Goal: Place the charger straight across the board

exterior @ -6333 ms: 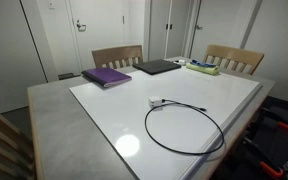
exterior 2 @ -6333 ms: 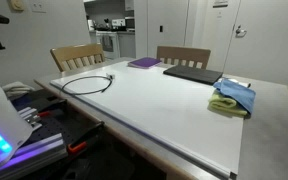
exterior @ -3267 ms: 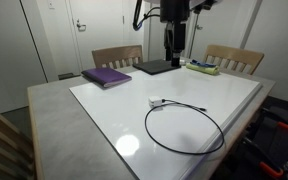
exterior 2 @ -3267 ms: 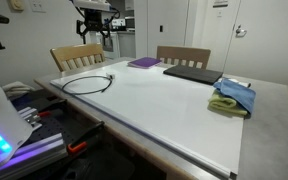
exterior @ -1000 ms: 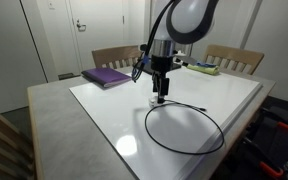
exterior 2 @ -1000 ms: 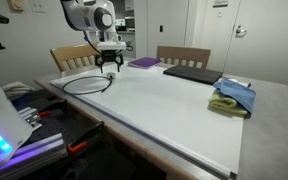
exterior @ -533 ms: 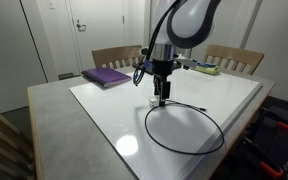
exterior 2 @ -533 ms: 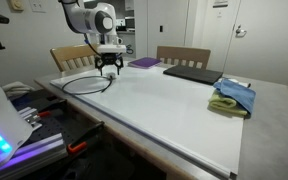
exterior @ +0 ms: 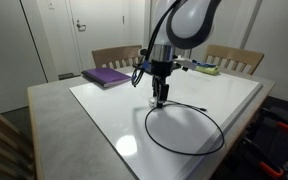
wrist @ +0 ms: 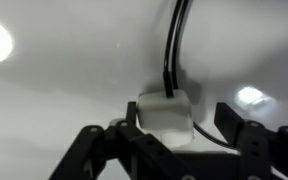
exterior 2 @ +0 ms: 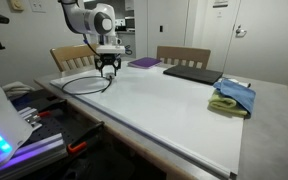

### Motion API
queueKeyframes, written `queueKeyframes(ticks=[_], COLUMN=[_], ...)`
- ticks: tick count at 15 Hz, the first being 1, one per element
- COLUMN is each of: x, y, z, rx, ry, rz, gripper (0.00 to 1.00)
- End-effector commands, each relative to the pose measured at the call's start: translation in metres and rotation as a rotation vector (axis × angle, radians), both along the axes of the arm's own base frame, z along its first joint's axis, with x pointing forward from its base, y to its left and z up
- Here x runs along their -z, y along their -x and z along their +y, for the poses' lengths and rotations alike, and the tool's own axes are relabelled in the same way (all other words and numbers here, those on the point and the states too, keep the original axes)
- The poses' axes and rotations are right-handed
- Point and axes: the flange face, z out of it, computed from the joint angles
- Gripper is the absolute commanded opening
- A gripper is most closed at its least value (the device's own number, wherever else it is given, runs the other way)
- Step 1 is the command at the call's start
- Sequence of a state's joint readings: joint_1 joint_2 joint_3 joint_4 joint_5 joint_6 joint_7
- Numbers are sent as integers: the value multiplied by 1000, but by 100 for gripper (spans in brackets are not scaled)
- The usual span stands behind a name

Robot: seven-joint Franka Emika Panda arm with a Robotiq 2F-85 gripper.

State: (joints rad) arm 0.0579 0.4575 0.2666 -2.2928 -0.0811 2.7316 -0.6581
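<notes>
One glossy white board (exterior: 104,110) covers most of the tabletop. At the board's far edge lie a dark laptop (exterior: 156,66) and a purple book (exterior: 106,76). The charger (wrist: 175,40) lies in a loose loop near one end of the board, its white plug (wrist: 165,112) flat on the board. The gripper (exterior: 160,100) straddles that plug, jaws spread and not clamped, with a gap on one side.

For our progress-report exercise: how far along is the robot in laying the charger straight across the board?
Done: the gripper is down at the white plug. In hand: its jaws straddle it, not visibly clamped. Left: the charger lies looped on the board and needs drawing out straight.
</notes>
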Motion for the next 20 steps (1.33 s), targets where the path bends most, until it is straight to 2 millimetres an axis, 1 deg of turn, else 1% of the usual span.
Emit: queueKeyframes(ticks=[1, 3, 4, 6, 8, 12, 14, 15, 16, 17, 18, 20], x=[4, 3, 1, -2, -9, -25, -35, -40, -46, -52, -36, -46], y=[-1, -2, -3, -8, -18, -31, -35, -33, -31, -28, -41, -38], z=[-3, -6, -7, -15, -33, -82, -111, -117, -117, -110, -114, -108], rx=[-9, -1, 8, 40, 106, 298, 413, 447, 460, 448, 455, 453], ry=[-17, 0, 9, 31, 51, 81, 97, 43, -2, -64, 10, -47], rz=[-9, -22, -32, -66, -109, -169, -181, -156, -152, -151, -143, -138], gripper=[48, 34, 29, 29, 29, 29, 29, 29, 29, 29, 54, 54])
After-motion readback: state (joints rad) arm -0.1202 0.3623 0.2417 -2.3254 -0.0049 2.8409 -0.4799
